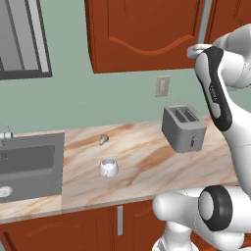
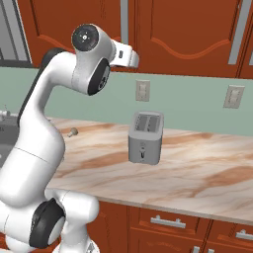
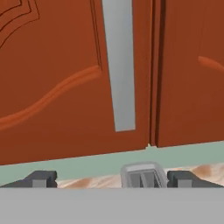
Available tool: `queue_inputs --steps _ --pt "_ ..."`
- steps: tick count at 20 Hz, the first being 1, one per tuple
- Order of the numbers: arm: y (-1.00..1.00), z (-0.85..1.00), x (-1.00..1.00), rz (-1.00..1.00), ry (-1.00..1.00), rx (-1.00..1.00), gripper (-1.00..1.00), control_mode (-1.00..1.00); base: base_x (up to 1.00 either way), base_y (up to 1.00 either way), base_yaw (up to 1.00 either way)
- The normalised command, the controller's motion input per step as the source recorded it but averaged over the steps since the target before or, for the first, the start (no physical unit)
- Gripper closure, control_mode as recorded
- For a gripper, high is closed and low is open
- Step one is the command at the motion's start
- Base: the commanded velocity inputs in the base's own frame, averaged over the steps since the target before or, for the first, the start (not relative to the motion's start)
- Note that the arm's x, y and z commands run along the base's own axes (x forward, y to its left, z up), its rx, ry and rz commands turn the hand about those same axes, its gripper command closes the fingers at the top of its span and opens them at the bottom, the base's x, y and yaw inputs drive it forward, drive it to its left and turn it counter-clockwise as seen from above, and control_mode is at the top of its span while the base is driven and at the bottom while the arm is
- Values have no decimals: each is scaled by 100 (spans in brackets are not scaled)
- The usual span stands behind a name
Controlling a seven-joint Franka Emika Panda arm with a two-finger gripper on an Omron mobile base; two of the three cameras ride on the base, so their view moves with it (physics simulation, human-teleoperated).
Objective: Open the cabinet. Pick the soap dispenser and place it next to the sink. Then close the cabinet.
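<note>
The cabinet (image 1: 142, 34) hangs on the wall above the counter, its arched door shut. In the hand view its long silver bar handle (image 3: 119, 65) runs down the door's right edge, just ahead of my gripper (image 3: 113, 180). The gripper is open, with nothing between its dark fingertips (image 3: 41, 179). It is raised to the level of the door's lower edge, and my white hand (image 2: 126, 54) points at the cabinet below the handle (image 2: 124, 20). The sink (image 1: 29, 164) is sunk into the counter at the far left. The soap dispenser is hidden.
A grey toaster (image 1: 184, 127) stands on the marble counter (image 1: 147, 162) below my hand. A squat white cup (image 1: 108, 167) and a small grey object (image 1: 103, 139) lie between toaster and sink. A narrower wall cabinet door (image 3: 188, 70) adjoins on the right.
</note>
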Motion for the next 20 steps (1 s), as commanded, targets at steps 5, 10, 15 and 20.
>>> queue_inputs --steps 5,10,15,20 --pt "-11 23 33 1 -3 0 -100 -100 0 0 0" --pt "-10 23 32 1 -1 -1 -100 -100 0 0 0" --pt "-9 12 42 1 0 -1 -100 -100 0 0 0" --pt "-4 0 52 3 0 0 -100 -100 0 0 0"
